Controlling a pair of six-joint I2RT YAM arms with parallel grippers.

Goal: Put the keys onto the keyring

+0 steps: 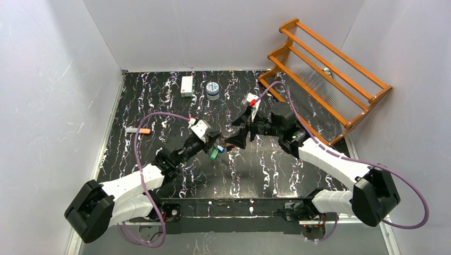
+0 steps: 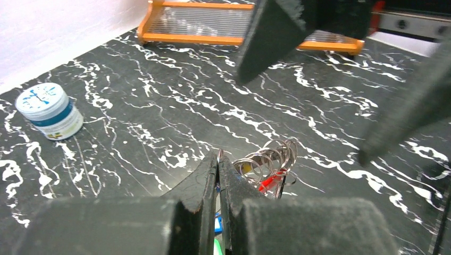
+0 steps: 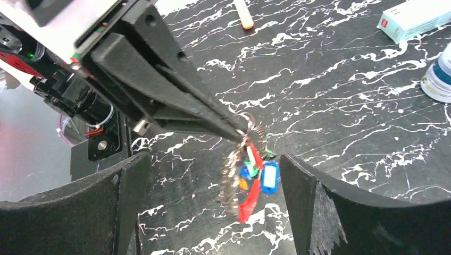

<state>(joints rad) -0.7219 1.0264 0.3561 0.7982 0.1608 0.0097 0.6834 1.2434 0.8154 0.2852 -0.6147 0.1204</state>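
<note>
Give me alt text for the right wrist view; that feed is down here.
The left gripper, shut, pinches the keyring, its bunch of keys with red, blue, green and yellow tags dangling over the black marbled table. The right gripper is open, its fingers flanking the bunch in the foreground.

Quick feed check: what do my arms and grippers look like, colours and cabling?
The left arm and right arm are white links with black joints. Left gripper and right gripper have black, tapered, matte fingers. A purple cable loops along each arm.
</note>
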